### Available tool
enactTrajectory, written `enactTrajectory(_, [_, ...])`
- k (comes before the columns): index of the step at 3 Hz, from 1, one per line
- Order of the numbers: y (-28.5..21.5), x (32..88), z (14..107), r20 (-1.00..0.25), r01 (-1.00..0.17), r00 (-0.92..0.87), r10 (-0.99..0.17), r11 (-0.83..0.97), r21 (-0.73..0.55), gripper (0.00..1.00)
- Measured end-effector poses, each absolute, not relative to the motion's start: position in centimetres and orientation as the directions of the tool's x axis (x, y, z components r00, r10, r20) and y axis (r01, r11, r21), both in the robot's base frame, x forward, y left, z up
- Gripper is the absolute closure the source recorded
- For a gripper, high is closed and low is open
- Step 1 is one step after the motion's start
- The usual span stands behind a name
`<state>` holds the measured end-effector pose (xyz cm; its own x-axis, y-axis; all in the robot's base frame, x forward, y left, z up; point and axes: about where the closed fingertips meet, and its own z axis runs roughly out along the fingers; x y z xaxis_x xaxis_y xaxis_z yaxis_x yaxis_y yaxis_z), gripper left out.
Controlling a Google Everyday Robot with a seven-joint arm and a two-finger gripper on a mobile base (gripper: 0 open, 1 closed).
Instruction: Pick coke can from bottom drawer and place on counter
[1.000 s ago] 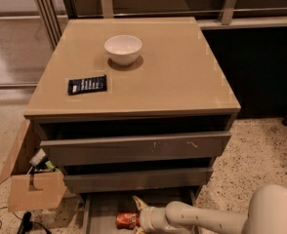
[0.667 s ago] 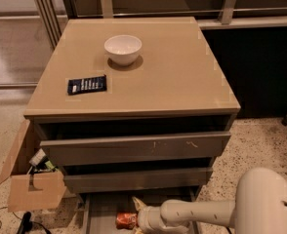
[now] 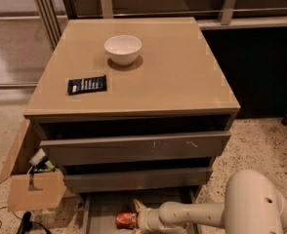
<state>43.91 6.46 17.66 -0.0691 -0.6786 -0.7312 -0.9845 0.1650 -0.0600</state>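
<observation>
Arm (image 3: pixel 253 204) has shifted; end effector (image 3: pixel 139 216) seemingly touches coke can (image 3: pixel 126 220) below beige counter (image 3: pixel 173 77).

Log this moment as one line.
phase: pick | gripper: in bottom drawer, at coke can | counter: bowl, packet, no can yet

Looks like an office or lab test area: speckled terrazzo floor (image 3: pixel 265 140) right of the claw (image 3: pixel 137 217), open cardboard box (image 3: pixel 33 191) to its left, metal railing (image 3: pixel 226 4) well behind. The claw sits down in the bottom drawer (image 3: pixel 102 213).
</observation>
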Motion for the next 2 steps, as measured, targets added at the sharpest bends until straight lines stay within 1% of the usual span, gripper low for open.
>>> enactTrajectory(1, [6.59,45.88,13.82,-0.761,-0.978,-0.088,-0.642,0.202,-0.057,0.00])
enactTrajectory(2, [6.64,45.92,14.15,-0.759,-0.978,-0.085,-0.645,0.200,-0.060,0.00])
